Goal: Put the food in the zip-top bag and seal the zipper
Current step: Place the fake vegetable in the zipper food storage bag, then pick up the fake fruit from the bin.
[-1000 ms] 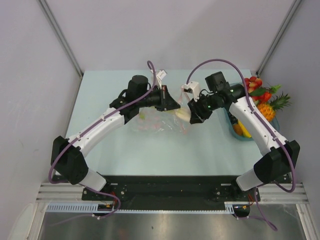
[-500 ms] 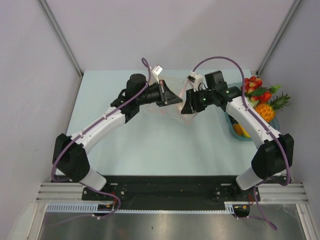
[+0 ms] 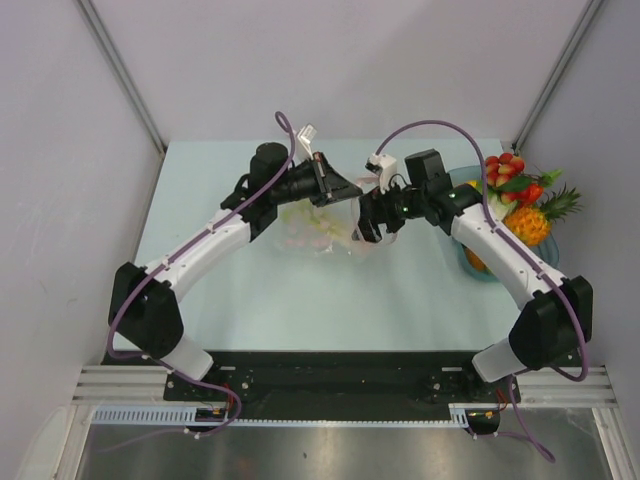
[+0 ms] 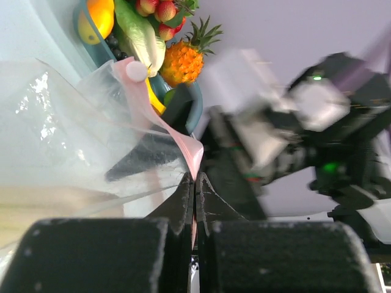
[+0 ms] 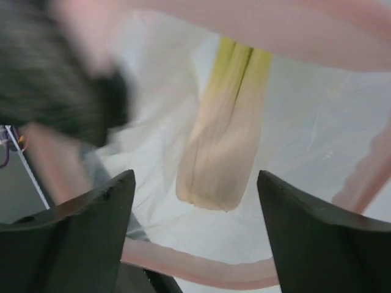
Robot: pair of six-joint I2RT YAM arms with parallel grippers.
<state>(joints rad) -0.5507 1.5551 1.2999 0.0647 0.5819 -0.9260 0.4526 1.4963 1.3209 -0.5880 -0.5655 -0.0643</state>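
**A:** Clear plastic first, seen from above. Where is the zip-top bag (image 3: 322, 225)?
**B:** Between both sets of jaws, over the bench (image 3: 230, 290). More food (image 3: 530, 220) sits in the teal bowl (image 3: 472, 272), behind the right jaws.
**A:** And the left wrist view?
**B:** The left jaws are together, clamped on the pink zipper (image 4: 183, 143). The bag spreads to their left.
**A:** Right wrist?
**B:** The right jaws stand wide apart, gripping nothing. A pale yellow-green stalk (image 5: 223, 134) lies just ahead between them, ringed by the zipper.

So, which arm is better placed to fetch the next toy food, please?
Right: the right gripper is open, empty, nearer the teal bowl; the left gripper pinches the clear plastic bag's pink-red strip.
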